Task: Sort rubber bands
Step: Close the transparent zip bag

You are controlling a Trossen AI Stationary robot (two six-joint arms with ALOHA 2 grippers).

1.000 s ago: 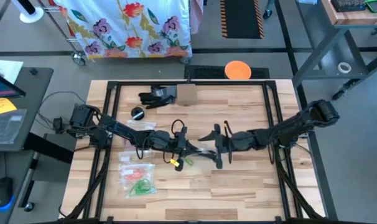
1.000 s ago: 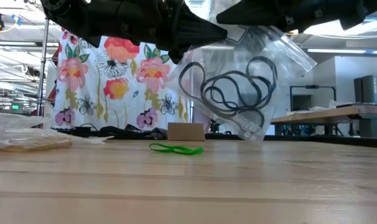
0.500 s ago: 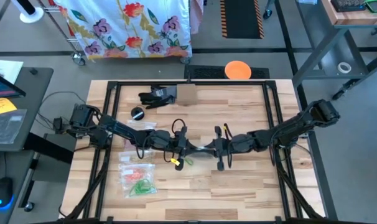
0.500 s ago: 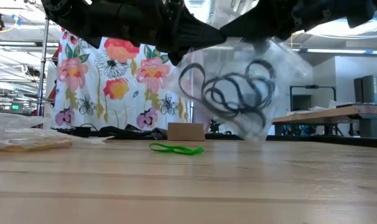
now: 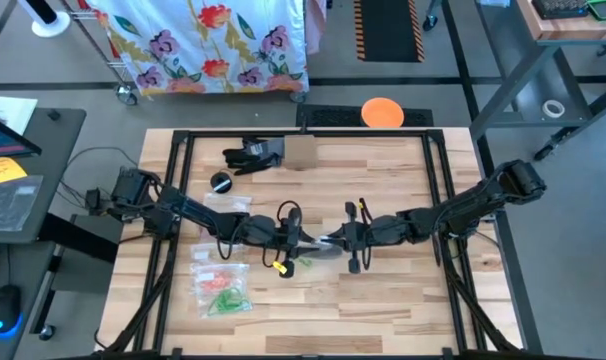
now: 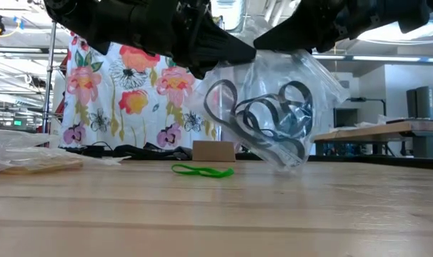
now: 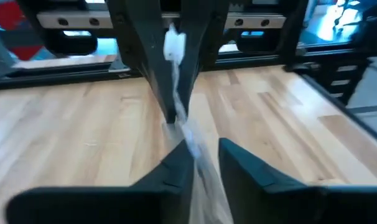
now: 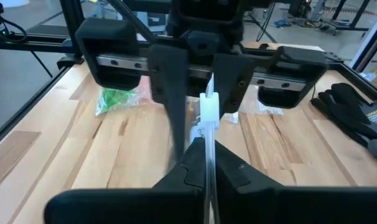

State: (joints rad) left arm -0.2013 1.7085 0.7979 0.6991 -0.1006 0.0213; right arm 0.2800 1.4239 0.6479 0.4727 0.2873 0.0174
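Observation:
A clear zip bag with several black rubber bands inside hangs above mid-table between my two grippers. My right gripper comes from the table's right and is shut on the bag's top. My left gripper faces it from the left. Its fingers stand a little apart, with the bag's top strip running between them. One green rubber band lies flat on the wood below and behind the bag. My right gripper pinches the bag's top edge between its two fingers. They come in nearly level from the table's right. The bag hangs slanted below them, clear of the table. My left gripper has the same edge between its parted fingers; I cannot tell whether a finger touches it.
Clear bags with orange and green bands lie at the near left. A small yellow piece hangs on the left gripper. A cardboard box, black gloves and a black round piece sit at the far side. Bare wood lies near and right.
My right gripper, wide open a second ago, has moved a little down and shut on the bag's top edge. The bag has swayed and now hangs more slanted, with its lower corner a little lower, still clear of the table.

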